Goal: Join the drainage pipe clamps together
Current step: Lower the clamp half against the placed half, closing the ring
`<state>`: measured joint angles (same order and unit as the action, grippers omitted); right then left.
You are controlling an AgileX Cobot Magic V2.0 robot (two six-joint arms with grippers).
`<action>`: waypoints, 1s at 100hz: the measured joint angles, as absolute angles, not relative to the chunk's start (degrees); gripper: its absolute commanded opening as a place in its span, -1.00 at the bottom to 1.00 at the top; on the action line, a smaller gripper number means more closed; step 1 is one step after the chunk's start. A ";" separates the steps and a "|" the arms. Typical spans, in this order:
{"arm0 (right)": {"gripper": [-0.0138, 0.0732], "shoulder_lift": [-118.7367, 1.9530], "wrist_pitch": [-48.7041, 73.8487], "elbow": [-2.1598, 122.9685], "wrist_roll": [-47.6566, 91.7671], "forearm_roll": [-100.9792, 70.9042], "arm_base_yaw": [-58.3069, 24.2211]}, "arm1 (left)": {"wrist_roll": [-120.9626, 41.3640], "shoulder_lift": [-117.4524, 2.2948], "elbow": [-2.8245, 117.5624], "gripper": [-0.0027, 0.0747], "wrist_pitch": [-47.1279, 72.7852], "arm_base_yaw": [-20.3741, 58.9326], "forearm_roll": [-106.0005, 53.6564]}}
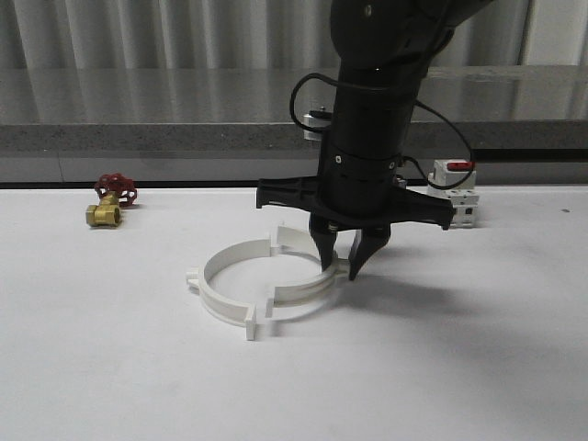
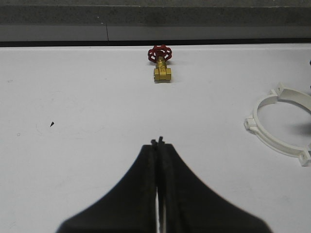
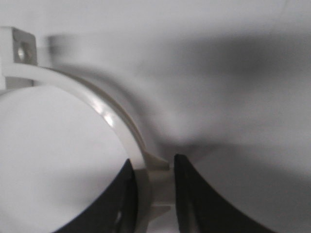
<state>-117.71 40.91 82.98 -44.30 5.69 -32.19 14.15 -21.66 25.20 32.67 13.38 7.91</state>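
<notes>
Broadly, the white table [image 1: 110, 367] carries every item, with a grey ledge [image 1: 138, 110] along its far edge. Right arm [image 1: 372, 119]: black, descending from 12 o'clock over the table's centre. Right gripper [image 1: 349, 258]: fingers astride the wall of the right clamp [image 1: 308, 287], one inside the arc, one outside; in the right wrist view the band passes between the two fingers [image 3: 192, 194], which sit against it or very nearly so, pinching it at an outer nub. Left gripper [image 2: 159, 141]: seen in the left wrist view, fingers pressed together, nothing between them, hovering over bare table. Left clamp [image 1: 220, 296]: white half-ring lying flat at table centre, at 9 o'clock of the right clamp, open side facing it. The two halves together outline a rough ring; near-end tabs stand just beside each other with a narrow gap, far-end tabs likewise near, contact not determinable. Switch [image 1: 457, 188]: white block with red top, at 2 o'clock of the ring, against the far edge. Valve [image 1: 110, 204]: brass body, red handwheel, at 10 o'clock of the ring, well apart.
</notes>
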 measured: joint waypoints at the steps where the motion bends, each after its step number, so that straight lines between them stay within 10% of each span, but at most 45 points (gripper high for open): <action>1: -0.50 -117.71 40.91 82.98 -44.30 5.69 -32.20 | 14.15 -21.66 25.20 -0.98 32.67 13.38 7.91; 72: -0.47 -118.72 40.30 82.98 -44.41 5.69 -32.89 | 14.15 -21.66 25.20 -0.98 32.67 13.38 7.91; 100: 0.23 -118.97 40.08 83.20 -44.41 5.36 -32.89 | 14.15 -21.66 25.20 -0.98 32.67 13.38 7.91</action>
<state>-118.97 40.08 83.20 -44.41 5.36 -32.89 14.15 -21.66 25.20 32.67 13.38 7.91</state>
